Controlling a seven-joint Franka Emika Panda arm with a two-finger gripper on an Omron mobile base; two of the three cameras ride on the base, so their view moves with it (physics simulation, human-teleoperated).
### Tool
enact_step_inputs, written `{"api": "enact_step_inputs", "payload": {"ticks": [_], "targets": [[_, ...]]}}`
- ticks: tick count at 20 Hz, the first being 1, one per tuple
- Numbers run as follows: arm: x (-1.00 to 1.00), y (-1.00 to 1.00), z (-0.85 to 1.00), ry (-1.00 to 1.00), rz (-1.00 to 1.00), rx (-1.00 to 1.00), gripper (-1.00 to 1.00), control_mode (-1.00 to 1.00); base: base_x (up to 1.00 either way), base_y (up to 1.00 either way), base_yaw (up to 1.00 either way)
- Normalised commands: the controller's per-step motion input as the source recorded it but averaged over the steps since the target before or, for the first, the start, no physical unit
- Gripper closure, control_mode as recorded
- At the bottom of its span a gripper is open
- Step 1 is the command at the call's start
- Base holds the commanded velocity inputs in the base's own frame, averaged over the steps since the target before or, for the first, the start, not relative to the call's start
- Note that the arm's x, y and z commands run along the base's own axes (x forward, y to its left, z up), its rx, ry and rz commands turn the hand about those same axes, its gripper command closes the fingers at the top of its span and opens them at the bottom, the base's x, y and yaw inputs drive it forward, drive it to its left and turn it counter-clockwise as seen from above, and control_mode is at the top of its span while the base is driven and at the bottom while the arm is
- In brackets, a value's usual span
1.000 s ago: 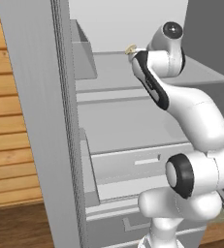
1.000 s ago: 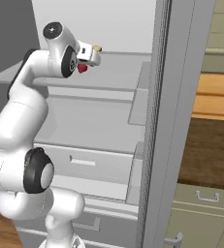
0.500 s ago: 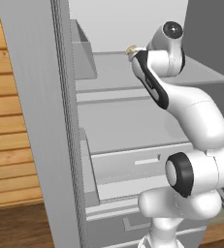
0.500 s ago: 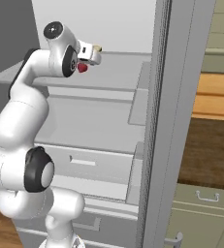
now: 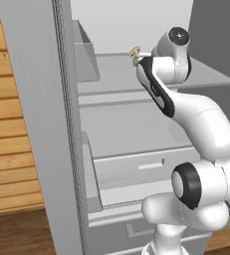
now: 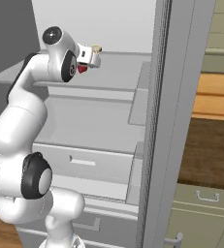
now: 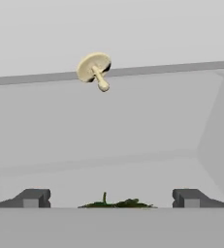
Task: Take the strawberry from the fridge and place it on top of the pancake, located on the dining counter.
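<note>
The fridge (image 5: 32, 99) stands open, and my arm reaches onto its upper shelf (image 6: 118, 72). The strawberry (image 6: 82, 69) is a small red spot just under my hand (image 6: 91, 57). In the hand view its green leaves (image 7: 116, 204) peek up at the bottom, between the two fingertips (image 7: 33, 197). My gripper (image 7: 111, 198) is open and straddles the berry without closing on it. A tan mushroom (image 7: 95, 69) lies farther back on the same shelf, also seen as the mushroom (image 5: 134, 50). The pancake and the dining counter are out of view.
An open fridge door (image 6: 169, 121) with a door bin (image 6: 138, 99) flanks my arm on the right, and another door bin (image 5: 84, 55) hangs on the left. A drawer (image 5: 136, 167) sits below the shelves. Pale green cabinets (image 6: 205, 203) stand to the right.
</note>
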Motion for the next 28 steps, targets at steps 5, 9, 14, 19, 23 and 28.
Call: {"api": "enact_step_inputs", "payload": {"ticks": [5,9,14,19,23,28], "targets": [[0.0,0.0,-0.03,0.07,0.0,0.0,-1.0,-1.0,0.0,0.0,0.0],[0.01,0.0,-0.24,0.01,0.0,-0.03,-1.0,-1.0,0.0,0.0,0.0],[0.05,0.0,-0.2,0.03,0.0,-0.01,-1.0,-1.0,0.0,0.0,0.0],[0.03,0.0,-0.06,0.0,0.0,0.0,-1.0,-1.0,0.0,0.0,0.0],[0.0,0.0,-0.05,0.01,0.0,0.0,1.0,-1.0,0.0,0.0,0.0],[0.0,0.0,-0.08,0.0,0.0,0.0,1.0,-1.0,0.0,0.0,0.0]]}}
